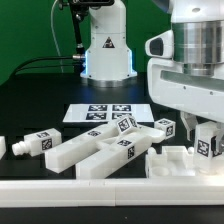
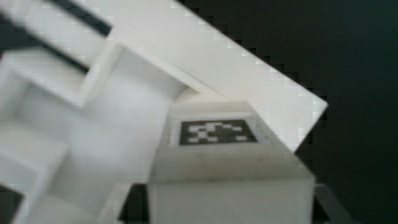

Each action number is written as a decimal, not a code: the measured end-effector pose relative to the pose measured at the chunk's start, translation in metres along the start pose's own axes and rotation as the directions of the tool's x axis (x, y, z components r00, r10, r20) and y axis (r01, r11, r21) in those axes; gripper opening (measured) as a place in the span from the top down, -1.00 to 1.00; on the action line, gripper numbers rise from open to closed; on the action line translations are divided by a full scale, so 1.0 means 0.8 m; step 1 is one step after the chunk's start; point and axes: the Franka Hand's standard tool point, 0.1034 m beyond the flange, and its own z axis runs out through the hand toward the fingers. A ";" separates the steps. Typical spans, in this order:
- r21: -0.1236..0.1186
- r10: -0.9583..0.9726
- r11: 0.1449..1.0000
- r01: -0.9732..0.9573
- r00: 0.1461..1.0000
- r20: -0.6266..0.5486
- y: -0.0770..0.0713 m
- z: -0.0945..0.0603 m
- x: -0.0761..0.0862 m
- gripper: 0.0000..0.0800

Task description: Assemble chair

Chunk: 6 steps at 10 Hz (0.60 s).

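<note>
Presently, black counter (image 1: pixel 30 108), green backdrop (image 1: pixel 20 30); claw (image 1: pixel 203 140) partly closed, gripping a tagged chair piece (image 2: pixel 217 150) beside the seat frame (image 1: pixel 175 162).

A tagged white block (image 2: pixel 217 140) stood close up, touching a slatted white frame piece (image 2: pixel 80 100) above the dark table (image 2: pixel 338 40).

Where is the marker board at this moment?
In the exterior view, the marker board lies flat mid-table, just behind the long bars, in front of the robot base.
</note>
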 end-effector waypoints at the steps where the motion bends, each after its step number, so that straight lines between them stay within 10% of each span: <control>1: 0.000 0.090 0.996 -0.090 0.996 -0.001 0.000 0.000 0.000 0.29; 6: -0.001 0.221 0.975 -0.221 0.975 -0.002 0.000 0.000 0.001 0.10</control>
